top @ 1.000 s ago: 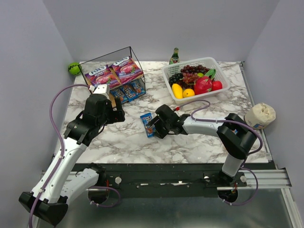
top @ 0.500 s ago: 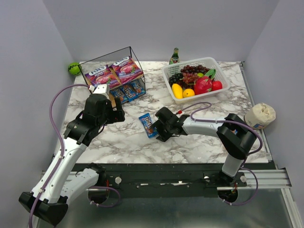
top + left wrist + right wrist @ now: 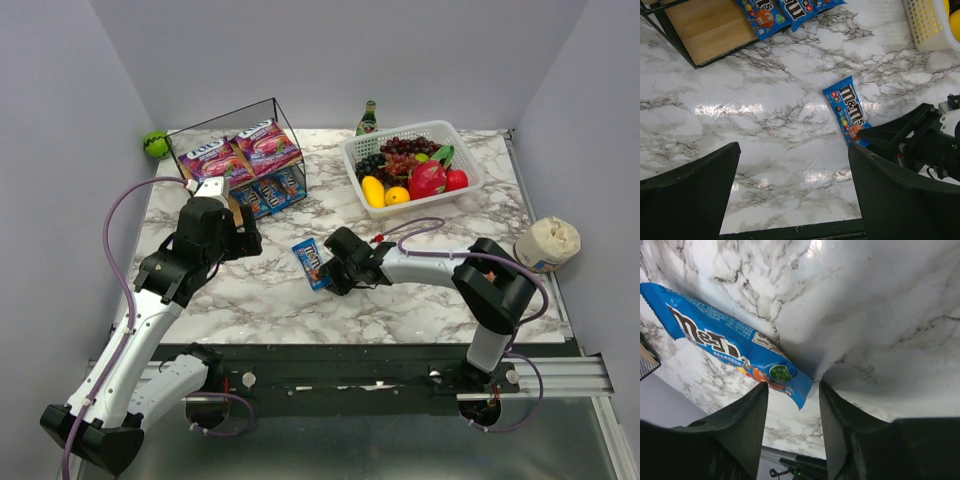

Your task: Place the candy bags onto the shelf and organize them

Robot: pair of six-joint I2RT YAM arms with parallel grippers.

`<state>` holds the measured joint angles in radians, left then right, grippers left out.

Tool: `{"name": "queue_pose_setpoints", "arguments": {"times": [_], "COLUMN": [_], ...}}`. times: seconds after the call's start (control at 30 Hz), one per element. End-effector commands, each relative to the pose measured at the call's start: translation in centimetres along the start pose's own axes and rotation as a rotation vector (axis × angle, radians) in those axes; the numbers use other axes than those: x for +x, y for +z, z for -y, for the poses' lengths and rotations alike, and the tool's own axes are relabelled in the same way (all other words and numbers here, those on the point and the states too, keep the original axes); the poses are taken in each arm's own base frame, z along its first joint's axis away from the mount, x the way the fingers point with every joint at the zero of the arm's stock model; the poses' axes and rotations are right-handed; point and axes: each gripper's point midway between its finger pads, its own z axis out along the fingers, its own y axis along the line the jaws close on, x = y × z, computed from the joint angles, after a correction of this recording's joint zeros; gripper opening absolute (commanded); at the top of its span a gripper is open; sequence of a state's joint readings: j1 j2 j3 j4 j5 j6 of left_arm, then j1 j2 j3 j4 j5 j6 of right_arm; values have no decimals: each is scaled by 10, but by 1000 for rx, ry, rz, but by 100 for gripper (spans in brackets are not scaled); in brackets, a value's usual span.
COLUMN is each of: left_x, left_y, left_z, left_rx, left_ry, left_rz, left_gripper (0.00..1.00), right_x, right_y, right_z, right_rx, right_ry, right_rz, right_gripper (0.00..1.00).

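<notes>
Loose blue packet (image 3: 310, 263): lies flat and face up on the table (image 3: 420, 300), between the two arms and well apart from the shelf (image 3: 710, 30); apparently the last bag outstanding. Right pincer (image 3: 792, 389): low over the table, fingers parted, the packet's near end just at their mouth but not clamped. It is judged to be lining up an edge grasp, since a thin flat wrapper offers little else to seize. Left pincer (image 3: 794, 147): wide open and empty, hovering between shelf and packet, probably parked out of the way. Purple bags (image 3: 265, 145): two, flat and side by side on the upper board, logos up. Shelved blue packets (image 3: 268, 192): in a row on the lower board, ends overhanging its front edge; bare wood beside them leaves room for one more. Risk: the wrapper may slide on the glossy marble rather than lift.
</notes>
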<state>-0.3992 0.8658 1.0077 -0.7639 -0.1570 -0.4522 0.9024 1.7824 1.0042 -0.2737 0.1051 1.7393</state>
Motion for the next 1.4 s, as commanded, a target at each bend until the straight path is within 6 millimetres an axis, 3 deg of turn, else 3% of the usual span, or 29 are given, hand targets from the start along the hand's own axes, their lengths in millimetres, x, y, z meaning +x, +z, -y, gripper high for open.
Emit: {"name": "queue_pose_setpoints", "arguments": {"times": [0.0, 0.23, 0.33, 0.53, 0.63, 0.7, 0.93, 1.1, 1.17, 1.2, 1.27, 1.33, 1.37], "left_x": [-13, -14, -14, -17, -18, -20, -34, -51, -57, -59, -65, -68, -71], "left_y": [-7, -9, -9, -13, -15, -16, -27, -40, -45, -47, -53, -55, -59], "left_z": [-3, -4, -4, -4, -6, -6, -6, -4, -2, -2, -1, 1, 1], "left_rx": [-12, -14, -12, -13, -18, -19, -23, -21, -15, -16, -10, -4, 0], "left_ry": [5, 1, 3, 6, 9, 7, 8, -1, -9, -10, -18, -22, -25], "left_rz": [48, 53, 52, 61, 66, 71, 107, 154, 171, 178, 195, 201, 211], "left_gripper": [99, 99, 99, 99, 99, 99, 99, 99, 99, 99, 99, 99, 99], "right_x": [-19, -21, -23, -23, -22, -20, 0, 22, 29, 35, 40, 47, 48], "right_y": [17, 24, 27, 30, 28, 24, 3, -13, -7, -12, -4, -8, 4], "right_z": [9, 10, 10, 4, -3, -10, -66, -121, -129, -146, -153, -175, -175], "right_rx": [40, 53, 59, 56, 36, 17, -144, -300, -311, -352, -362, -413, -400], "right_ry": [13, 9, 13, 1, -37, -61, -157, -177, -186, -185, -191, -196, -196], "right_rz": [122, 131, 132, 127, 119, 115, 41, -40, -66, -83, -96, -114, -114], "right_gripper": [50, 46, 40, 20, 3, 1, 1, 1, 1, 1, 1, 1, 1]}}
